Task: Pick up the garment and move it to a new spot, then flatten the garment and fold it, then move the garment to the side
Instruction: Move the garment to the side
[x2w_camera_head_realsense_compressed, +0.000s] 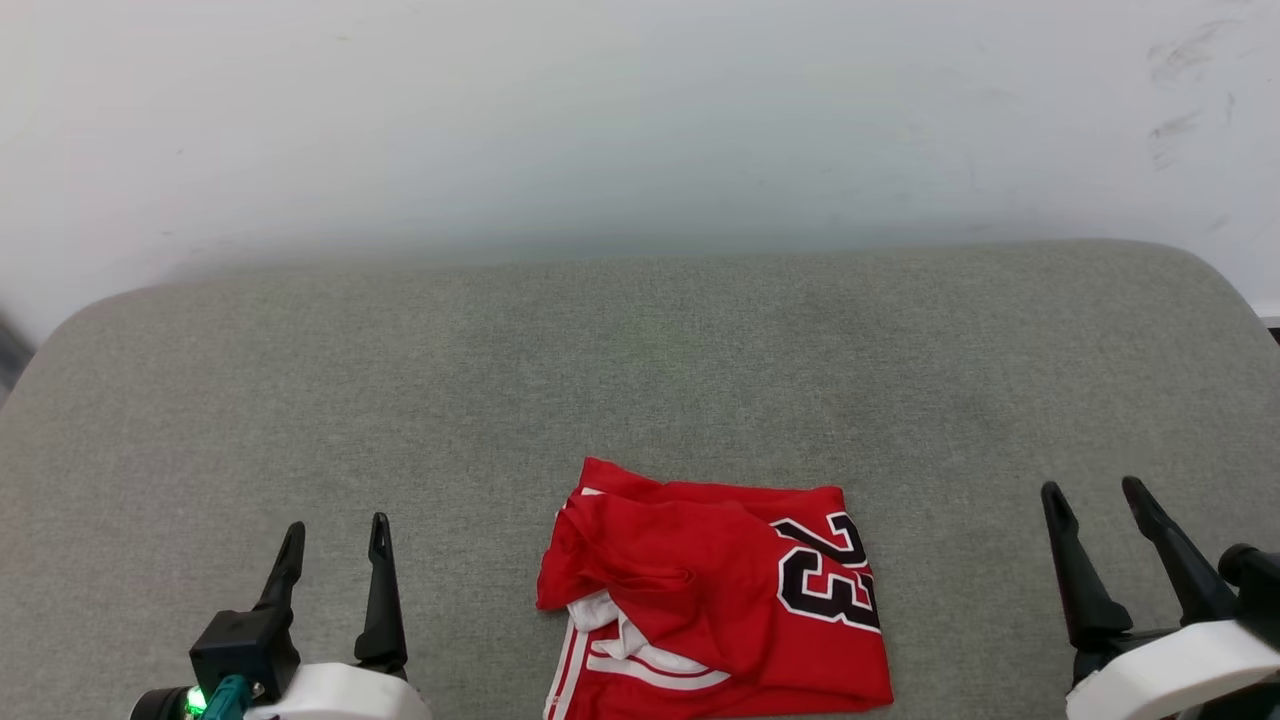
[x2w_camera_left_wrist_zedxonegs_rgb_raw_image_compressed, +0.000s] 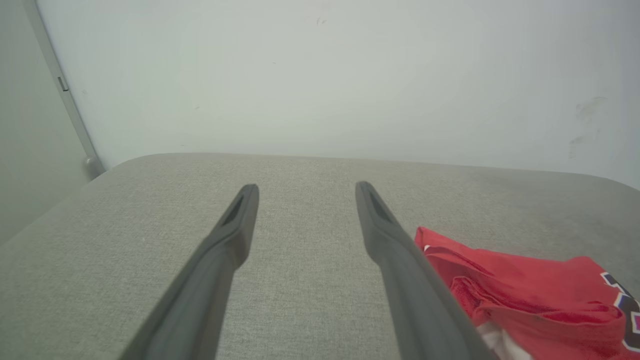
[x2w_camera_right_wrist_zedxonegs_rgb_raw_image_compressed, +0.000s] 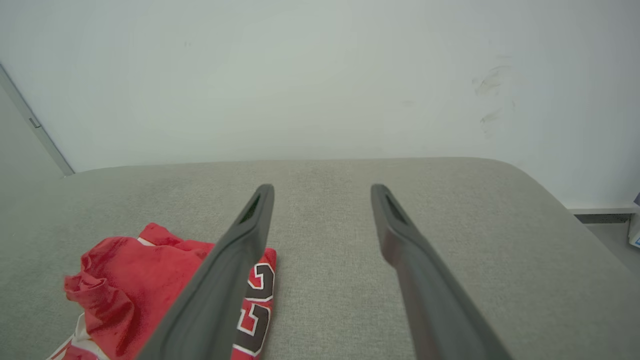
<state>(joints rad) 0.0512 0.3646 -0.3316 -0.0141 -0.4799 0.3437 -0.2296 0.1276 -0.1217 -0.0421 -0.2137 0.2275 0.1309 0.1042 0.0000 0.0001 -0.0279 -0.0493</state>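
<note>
The garment (x2w_camera_head_realsense_compressed: 715, 590) lies folded on the grey cushion (x2w_camera_head_realsense_compressed: 640, 350); the left gripper (x2w_camera_head_realsense_compressed: 335, 535) and right gripper (x2w_camera_head_realsense_compressed: 1095, 495) flank it, both spread, empty.

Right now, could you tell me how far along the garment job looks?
Done: hard to say; the garment lies in a rumpled, loosely doubled heap at the near middle of the grey cushion, not a neat fold. In hand: nothing; the left gripper and right gripper stand open on either side, clear of it. Left: apparently flattening, a tidy fold, and moving it to the side.
</note>
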